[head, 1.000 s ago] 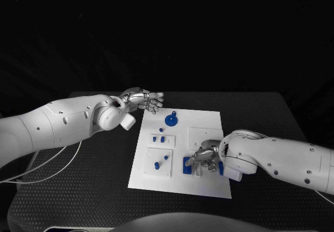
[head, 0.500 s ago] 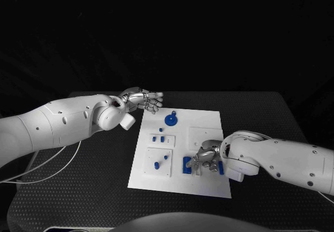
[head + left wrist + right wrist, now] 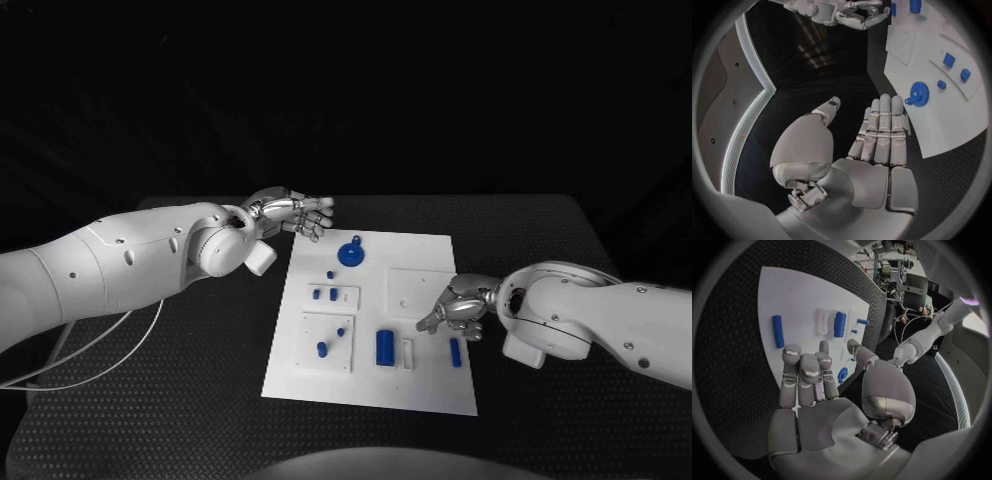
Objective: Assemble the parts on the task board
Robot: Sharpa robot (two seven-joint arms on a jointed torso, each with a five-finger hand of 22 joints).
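Overhead, from the head view: task board [image 3: 378, 330], white plate lying flat on the black table [image 3: 188, 390], no readable writing or labels on it. Items on board: blue gear-shaped part [image 3: 351, 254] near the far end; two small blue pieces [image 3: 330, 294] on a raised white tile; two more blue pieces [image 3: 330, 341] on a second tile nearer the robot; upright-looking blue block [image 3: 385, 346] beside a white bar [image 3: 408, 351]; slim blue bar [image 3: 454, 350] toward the board's right edge. Left hand [image 3: 293, 212]: held off the board's far left corner, fingers extended, holding nothing. Right hand [image 3: 456, 306]: over the board's right side, just beyond the slim blue bar, fingers loosely apart, nothing held; whether its fingertips touch the board cannot be told from this angle. Left wrist view: left hand [image 3: 870, 150], flat, fingers straight and pressed side by side, thumb apart, empty; board [image 3: 954, 130] beside the fingertips, gear-shaped part [image 3: 917, 93] close to them. Right wrist view: right hand [image 3: 814, 385], fingers mildly curled and slightly apart, empty; board [image 3: 798, 295] beyond it carrying the slim blue bar [image 3: 777, 331], white bar [image 3: 822, 321] and blue block [image 3: 839, 324].
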